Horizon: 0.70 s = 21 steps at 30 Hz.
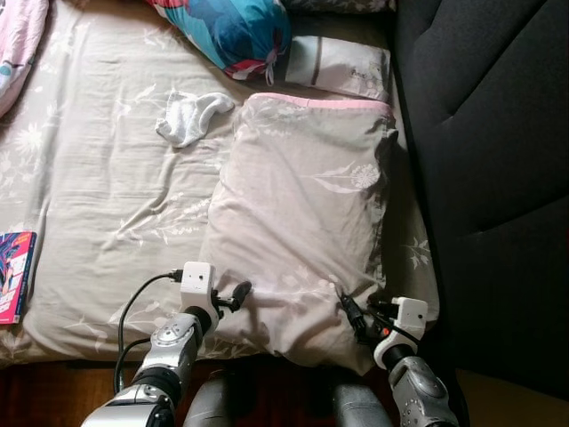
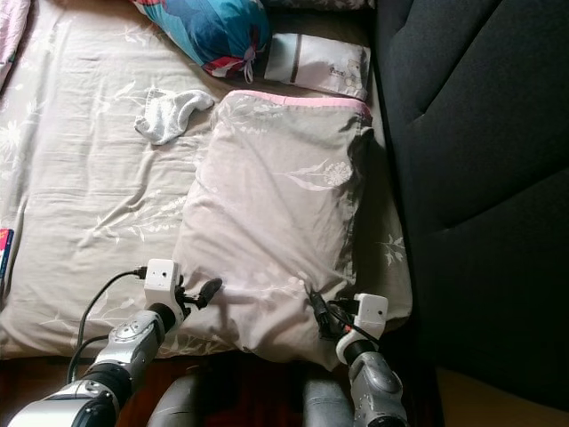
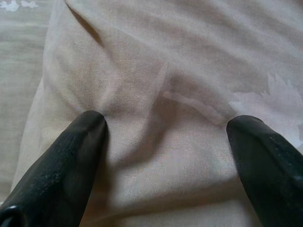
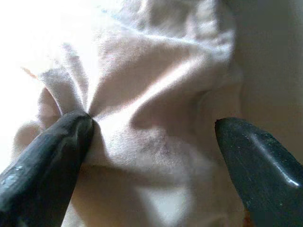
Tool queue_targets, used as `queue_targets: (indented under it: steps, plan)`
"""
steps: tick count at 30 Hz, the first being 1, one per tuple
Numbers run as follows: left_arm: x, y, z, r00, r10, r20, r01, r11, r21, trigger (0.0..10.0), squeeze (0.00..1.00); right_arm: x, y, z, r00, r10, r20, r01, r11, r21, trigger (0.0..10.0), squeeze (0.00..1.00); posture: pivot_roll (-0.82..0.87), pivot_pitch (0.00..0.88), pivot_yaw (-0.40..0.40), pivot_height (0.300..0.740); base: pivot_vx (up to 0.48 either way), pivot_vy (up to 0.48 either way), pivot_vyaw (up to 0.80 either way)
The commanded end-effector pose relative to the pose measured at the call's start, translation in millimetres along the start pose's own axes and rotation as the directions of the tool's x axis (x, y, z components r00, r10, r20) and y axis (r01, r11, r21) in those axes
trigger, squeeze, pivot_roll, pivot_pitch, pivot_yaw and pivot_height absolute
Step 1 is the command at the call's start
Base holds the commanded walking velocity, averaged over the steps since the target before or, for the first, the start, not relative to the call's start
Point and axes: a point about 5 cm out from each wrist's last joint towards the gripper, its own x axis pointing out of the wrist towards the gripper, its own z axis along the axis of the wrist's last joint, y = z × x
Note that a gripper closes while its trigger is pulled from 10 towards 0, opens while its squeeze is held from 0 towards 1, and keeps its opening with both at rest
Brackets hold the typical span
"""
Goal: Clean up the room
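While the pillow [image 1: 298, 222] lies flat, both grippers press it, jaws spread.

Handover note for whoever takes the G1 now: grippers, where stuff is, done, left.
Left gripper: open, fingers pressed into the near left corner of the pillow.
Right gripper: open, at the near right corner, fabric bunched against one finger. Neither has closed on it.
Pillow lies lengthwise on the bed, beside the dark headboard.
Elsewhere on the bed: white cloth, blue patterned pillow, flat white packet, book at the near left edge.
Done: both grippers placed on the pillow.
Left: grip and move the pillow, then probably cloth, packet and book.
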Motion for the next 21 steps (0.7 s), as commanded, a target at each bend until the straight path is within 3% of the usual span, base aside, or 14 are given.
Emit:
queue_targets:
  steps: [1,6,11,18,19,20,21]
  plan:
    - [-7.9,-6.9,-26.3,0.996,-0.020,-0.086,0.018,1.000,-0.025,10.0,0.00,-9.6,2.0,-22.1,0.996,0.027,-0.082,-0.025,0.999,0.029,10.0,0.00,-0.08,0.515,-0.047,0.740,0.000,0.000,0.00]
    - [-6.5,-9.9,-26.4,0.995,-0.024,-0.094,0.022,0.999,-0.025,10.0,0.00,-9.2,1.6,-21.3,0.996,0.026,-0.087,-0.025,1.000,0.014,10.0,0.00,-0.09,0.514,-0.052,0.740,0.000,0.000,0.00]
    - [-7.2,-13.4,-35.2,0.984,-0.035,-0.172,0.034,0.999,-0.011,10.0,0.00,-9.0,0.2,-21.3,0.995,0.015,-0.099,-0.014,1.000,0.005,10.0,0.00,-0.09,0.513,-0.053,0.740,0.000,0.000,0.00]
    - [-9.4,-4.0,-37.0,0.980,0.049,-0.195,-0.046,0.999,0.020,10.0,0.00,-9.1,0.7,-23.3,0.994,0.002,-0.110,-0.002,1.000,0.002,10.0,0.00,-0.09,0.504,-0.057,0.740,0.000,0.000,0.00]
    - [-9.8,-3.1,-38.2,0.977,0.054,-0.206,-0.053,0.999,0.010,4.9,0.00,-9.2,0.7,-23.9,0.993,0.001,-0.117,-0.001,1.000,-0.002,10.0,0.00,-0.09,0.503,-0.058,0.740,0.000,0.000,0.00]
    - [-10.1,-2.7,-39.2,0.974,0.057,-0.218,-0.057,0.998,0.006,4.9,0.00,-9.4,0.4,-24.5,0.992,-0.001,-0.123,0.000,1.000,-0.007,10.0,0.00,-0.09,0.503,-0.058,0.740,0.000,0.000,0.00]
    - [-10.0,-2.8,-39.3,0.974,0.056,-0.217,-0.057,0.998,0.002,0.0,0.00,-9.4,0.2,-24.3,0.993,-0.001,-0.122,0.001,1.000,-0.005,5.6,0.00,-0.09,0.501,-0.058,0.740,0.000,0.000,0.00]
